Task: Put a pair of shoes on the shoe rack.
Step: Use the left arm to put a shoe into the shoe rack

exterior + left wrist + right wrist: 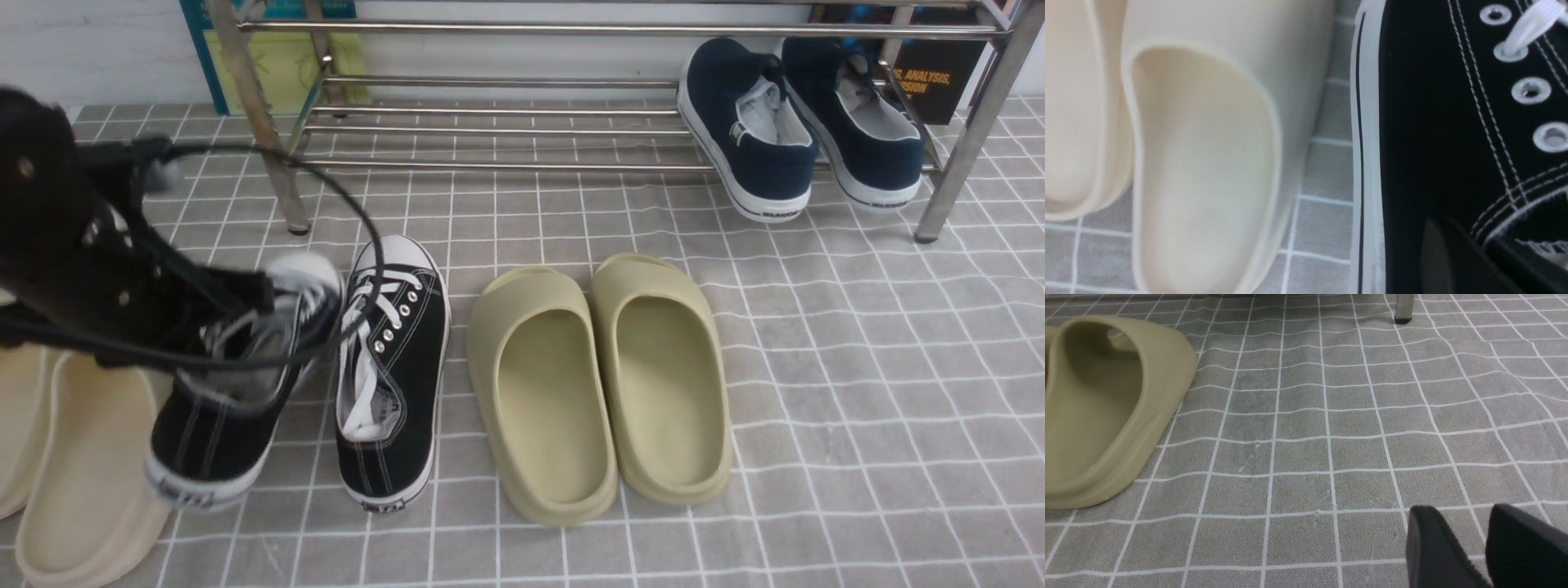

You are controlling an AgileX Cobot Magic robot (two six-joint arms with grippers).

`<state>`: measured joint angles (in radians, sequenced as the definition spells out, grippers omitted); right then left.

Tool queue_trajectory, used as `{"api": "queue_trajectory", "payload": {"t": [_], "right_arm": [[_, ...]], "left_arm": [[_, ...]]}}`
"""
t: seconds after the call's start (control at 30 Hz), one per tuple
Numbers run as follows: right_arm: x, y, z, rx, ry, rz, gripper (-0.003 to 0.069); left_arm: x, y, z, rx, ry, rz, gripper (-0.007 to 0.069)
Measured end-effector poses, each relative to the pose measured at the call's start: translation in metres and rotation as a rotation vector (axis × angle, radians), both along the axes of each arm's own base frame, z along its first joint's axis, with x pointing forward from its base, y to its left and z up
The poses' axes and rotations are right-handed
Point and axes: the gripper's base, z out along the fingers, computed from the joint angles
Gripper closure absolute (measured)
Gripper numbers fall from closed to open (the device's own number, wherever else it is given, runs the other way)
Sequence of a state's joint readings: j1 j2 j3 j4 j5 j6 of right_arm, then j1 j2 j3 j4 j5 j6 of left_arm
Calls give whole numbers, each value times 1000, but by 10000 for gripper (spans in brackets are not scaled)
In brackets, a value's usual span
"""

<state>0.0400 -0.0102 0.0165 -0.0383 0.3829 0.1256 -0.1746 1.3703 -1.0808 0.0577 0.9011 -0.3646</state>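
Currently navy slip-ons (759,155) on shoe rack (490,82); left fingers (1449,265) clamp sneaker (212,441); right fingers (1437,547) unclear.

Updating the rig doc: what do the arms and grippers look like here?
Left arm: black, boxy housing with small silver screw heads; a thin black cable loops out from it. Two dark left fingers show in the left wrist view. Right gripper: two matte black fingers with rounded tips and a fine textured face. No markings visible; the right arm itself is out of view.

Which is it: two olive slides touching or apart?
Touching. Front view: left olive slide and right olive slide press together along inner sides, no floor between.
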Motion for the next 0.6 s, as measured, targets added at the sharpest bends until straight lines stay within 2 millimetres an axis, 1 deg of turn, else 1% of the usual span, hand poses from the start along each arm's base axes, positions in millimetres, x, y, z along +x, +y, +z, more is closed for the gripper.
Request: {"api": "queue_trajectory", "payload": {"t": [0.17,0.23,0.3,0.33,0.37,0.43,0.47,0.5,0.53,0.6], "right_arm": [[0,0,0,0,0,0,419],[0,0,0,0,0,0,419],[0,0,0,0,0,0,419],[0,0,0,0,0,0,419],[0,0,0,0,0,0,419],[0,0,0,0,0,0,419],[0,0,0,0,0,0,419],[0,0,0,0,0,0,419],[0,0,0,0,0,0,419],[0,0,0,0,0,0,419]], "left_arm": [[10,-4,15,-22,-61,-27,638],[19,-6,20,-31,-76,-32,638],[33,-9,26,-32,-91,-43,638],[35,-9,26,-32,-93,-43,638],[48,-12,30,-36,-107,-52,638],[58,-14,30,-39,-111,-57,638],[72,-17,34,-40,-131,-61,638],[76,-18,34,-44,-133,-62,638],[94,-21,30,-46,-140,-64,638],[115,-25,27,-49,-161,-64,638]]}}
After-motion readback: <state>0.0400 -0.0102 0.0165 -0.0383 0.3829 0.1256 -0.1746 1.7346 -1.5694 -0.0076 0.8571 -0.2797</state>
